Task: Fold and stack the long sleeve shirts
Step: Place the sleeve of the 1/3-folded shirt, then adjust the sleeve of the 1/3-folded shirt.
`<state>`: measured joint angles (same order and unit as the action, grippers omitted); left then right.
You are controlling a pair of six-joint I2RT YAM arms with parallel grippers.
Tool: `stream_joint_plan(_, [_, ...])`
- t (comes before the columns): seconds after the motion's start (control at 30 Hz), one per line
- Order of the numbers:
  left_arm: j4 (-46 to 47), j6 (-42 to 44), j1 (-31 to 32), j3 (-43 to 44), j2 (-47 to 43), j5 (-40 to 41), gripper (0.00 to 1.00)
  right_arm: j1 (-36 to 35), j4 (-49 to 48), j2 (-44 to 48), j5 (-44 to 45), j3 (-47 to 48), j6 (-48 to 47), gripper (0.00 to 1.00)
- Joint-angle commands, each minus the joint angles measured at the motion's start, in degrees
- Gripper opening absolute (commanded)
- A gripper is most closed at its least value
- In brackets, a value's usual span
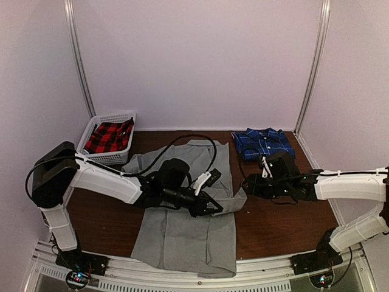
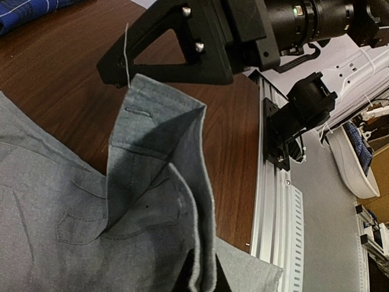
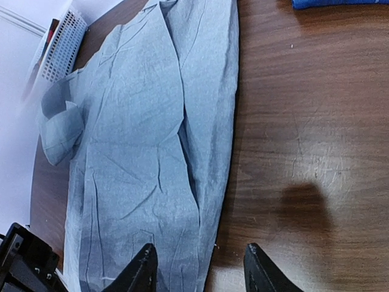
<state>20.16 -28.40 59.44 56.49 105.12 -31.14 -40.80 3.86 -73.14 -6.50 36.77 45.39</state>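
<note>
- One grey shirt (image 1: 182,237) of the two shirts lies spread on the table (image 1: 279,225), its hem at the near edge.
- Of the two grippers, the left gripper (image 1: 213,207) sits over the grey shirt's middle, clamped on one raised cuff (image 2: 152,115).
- The right gripper (image 3: 200,267) hovers just right of the grey shirt, fingers apart, holding nothing.
- One folded blue shirt (image 1: 263,143) lies beyond the grey shirt, to the right.
- One basket (image 1: 91,126) holding one red cloth (image 1: 109,139) stands beyond the grey shirt, to the left.

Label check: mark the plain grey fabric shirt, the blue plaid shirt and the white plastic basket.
grey shirt (image 1: 182,237), top view, lower panel.
blue plaid shirt (image 1: 262,143), top view, middle.
white basket (image 1: 114,116), top view, far rim.
</note>
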Motion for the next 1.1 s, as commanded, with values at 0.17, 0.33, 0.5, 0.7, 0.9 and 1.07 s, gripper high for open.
stream_joint_plan(0.17, [1.54, 1.07, 1.07, -2.12, 0.86, -1.64, 0.0, -7.83, 2.59, 1.14, 0.22, -2.11, 1.63, 0.53])
stream_joint_plan(0.33, [0.24, 1.42, 1.29, -2.96, 0.07, -2.44, 0.34, -11.74, 2.74, 1.04, 0.42, -2.99, 3.08, 0.53])
stream_joint_plan(0.5, [-0.01, 1.18, 1.26, -4.63, -3.54, -1.46, 0.46, -15.34, 3.81, 0.57, 1.14, -3.52, 4.58, 0.52])
stream_joint_plan(0.7, [-1.22, 0.85, 1.2, -5.51, -7.28, 0.99, 0.45, -18.26, 6.78, 1.64, 2.88, -4.8, 6.75, 0.51])
stream_joint_plan(0.9, [-3.37, -0.95, -0.19, -5.0, -8.97, 5.39, 0.44, -20.29, 6.67, 3.21, 2.35, -8.24, 10.05, 0.45])
stream_joint_plan(1.07, [-5.42, -2.46, -1.42, -4.39, -10.85, 10.05, 0.44, -22.58, 6.41, 3.89, 2.28, -9.67, 11.97, 0.37])
